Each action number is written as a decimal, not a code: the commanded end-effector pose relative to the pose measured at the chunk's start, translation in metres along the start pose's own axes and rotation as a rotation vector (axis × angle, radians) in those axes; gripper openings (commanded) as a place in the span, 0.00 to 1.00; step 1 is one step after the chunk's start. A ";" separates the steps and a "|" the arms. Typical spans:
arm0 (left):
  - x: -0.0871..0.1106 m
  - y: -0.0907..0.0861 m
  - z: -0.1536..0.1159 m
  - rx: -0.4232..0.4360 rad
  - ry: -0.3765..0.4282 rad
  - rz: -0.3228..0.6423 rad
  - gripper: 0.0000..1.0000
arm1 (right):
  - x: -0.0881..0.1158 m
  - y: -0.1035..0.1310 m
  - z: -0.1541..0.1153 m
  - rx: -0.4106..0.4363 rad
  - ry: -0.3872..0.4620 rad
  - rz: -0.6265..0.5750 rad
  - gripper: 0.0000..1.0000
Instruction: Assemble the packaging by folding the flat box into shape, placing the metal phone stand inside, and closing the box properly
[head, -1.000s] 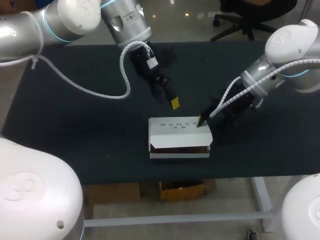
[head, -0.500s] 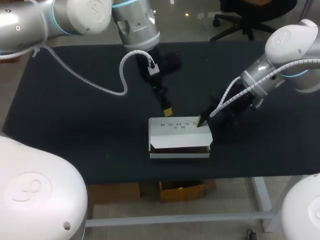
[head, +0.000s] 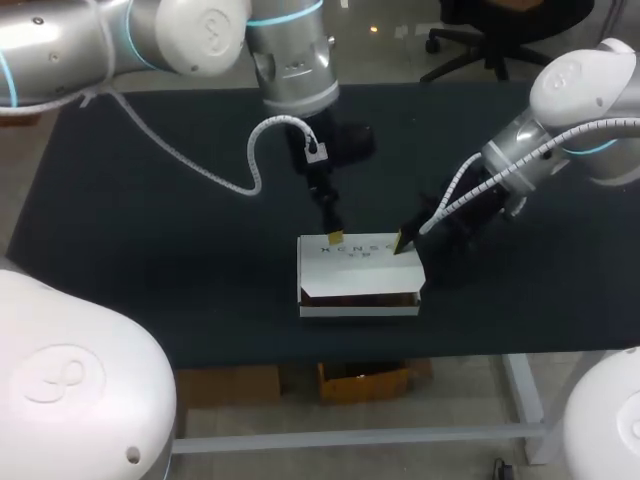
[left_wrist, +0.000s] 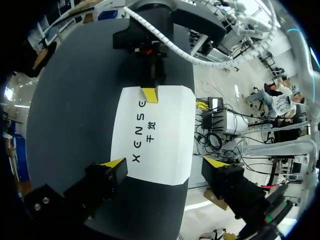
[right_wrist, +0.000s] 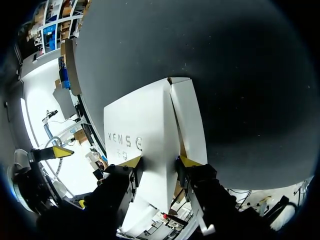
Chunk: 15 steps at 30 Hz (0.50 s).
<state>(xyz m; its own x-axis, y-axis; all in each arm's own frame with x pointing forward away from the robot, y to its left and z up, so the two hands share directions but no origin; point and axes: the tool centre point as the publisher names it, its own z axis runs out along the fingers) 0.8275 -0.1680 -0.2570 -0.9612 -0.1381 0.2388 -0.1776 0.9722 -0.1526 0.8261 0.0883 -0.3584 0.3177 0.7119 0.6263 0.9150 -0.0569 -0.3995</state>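
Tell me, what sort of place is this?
Probably a robotics lab or test bench: a robot's left hand hangs open over a white box, its right hand grips the box's corner, all on a black table.

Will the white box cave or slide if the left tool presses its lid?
Likely flexes: the white box looks like thin folded card, gaping at the front. Probably light and apt to slide, though the right tool at its corner may steady it.

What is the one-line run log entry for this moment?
left end effector: open, above box | right end effector: shut on box's back right corner | box: folded, dark gap along front
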 end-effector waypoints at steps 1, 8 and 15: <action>-0.001 -0.002 -0.001 -0.010 0.000 -0.001 1.00 | -0.001 0.002 0.000 0.006 0.000 0.000 0.42; -0.001 -0.002 -0.001 -0.010 0.000 -0.001 1.00 | -0.001 0.002 0.000 0.006 0.000 0.000 0.42; 0.002 -0.001 0.006 -0.001 -0.079 0.030 1.00 | -0.001 0.002 0.000 0.006 0.000 0.000 0.41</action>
<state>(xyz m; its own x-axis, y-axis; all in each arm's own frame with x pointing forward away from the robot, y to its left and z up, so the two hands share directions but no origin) 0.8371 -0.1692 -0.2611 -0.9743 -0.1181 0.1919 -0.1480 0.9776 -0.1497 0.8262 0.0882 -0.3584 0.3178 0.7119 0.6263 0.9150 -0.0570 -0.3995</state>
